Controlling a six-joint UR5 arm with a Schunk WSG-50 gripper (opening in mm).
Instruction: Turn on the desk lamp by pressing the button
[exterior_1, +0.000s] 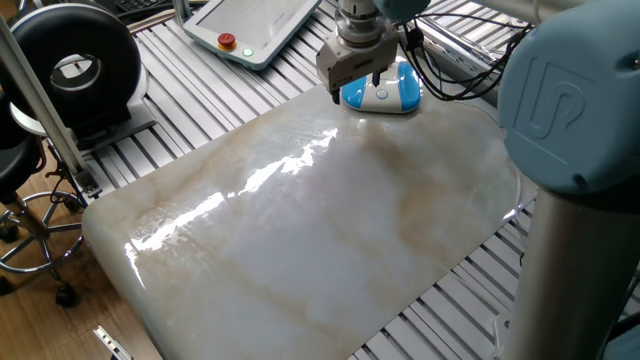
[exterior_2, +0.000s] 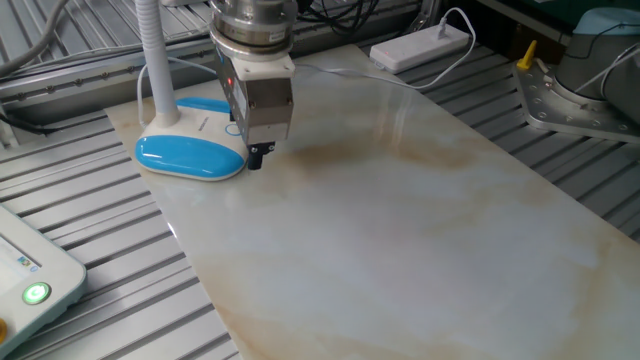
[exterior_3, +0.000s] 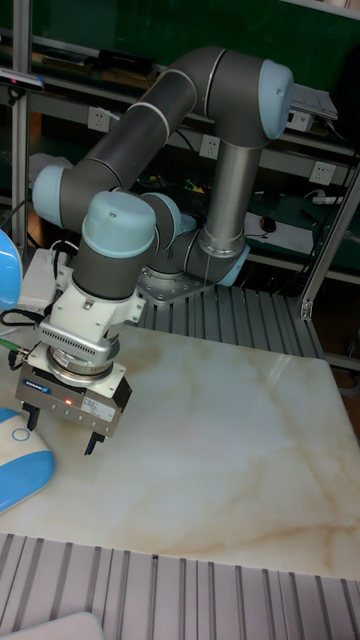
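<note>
One desk lamp (exterior_2: 190, 150) stands at the far corner of our marble tabletop (exterior_2: 420, 230), its blue and white base flat on the slab, its white neck rising behind and its thin cord trailing off the edge. That puts the round button on the white top of the base facing upward, where we can reach it from above.

We carry our hand (exterior_3: 62, 440) wrist-down, just beside the base and partly over its white top, so the fingertips point toward the slab. In the tall fixed view we see two dark fingertips standing apart with clear air between them, so the hand is released and grips nothing.

We judge the press is not yet made: no view shows a fingertip resting on the button.
</note>
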